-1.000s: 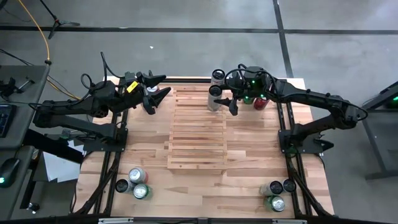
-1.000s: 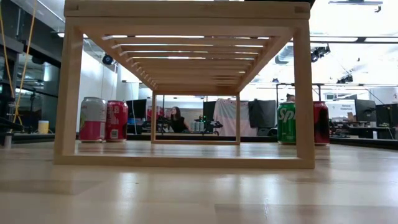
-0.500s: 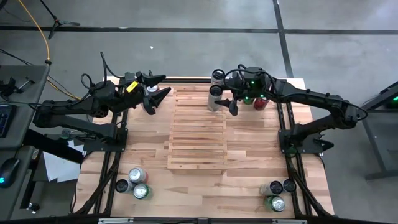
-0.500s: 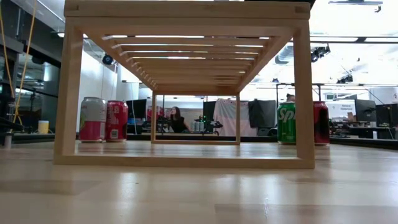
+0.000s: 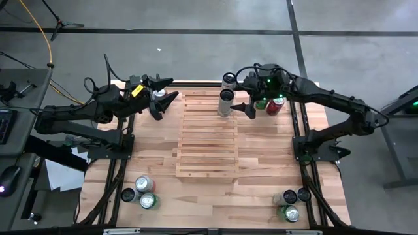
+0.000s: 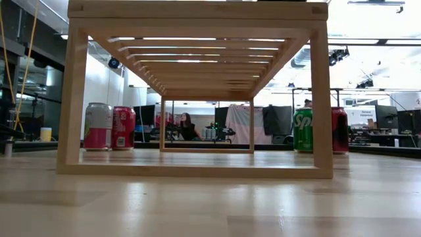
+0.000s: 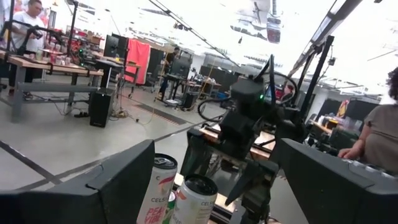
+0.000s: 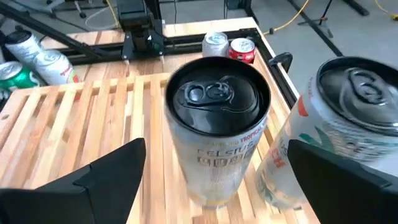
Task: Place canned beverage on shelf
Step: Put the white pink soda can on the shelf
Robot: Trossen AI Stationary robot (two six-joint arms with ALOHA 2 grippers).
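Our can stands on the shelf, our fingers spread off it

We hold the right gripper (image 5: 243,107) released just beside the white can (image 5: 225,103), upright at the far end of the shelf (image 5: 206,140); a second can (image 5: 228,79) crowds close behind, so we must back out straight. Our left gripper (image 5: 164,97) waits with fingers apart, empty.
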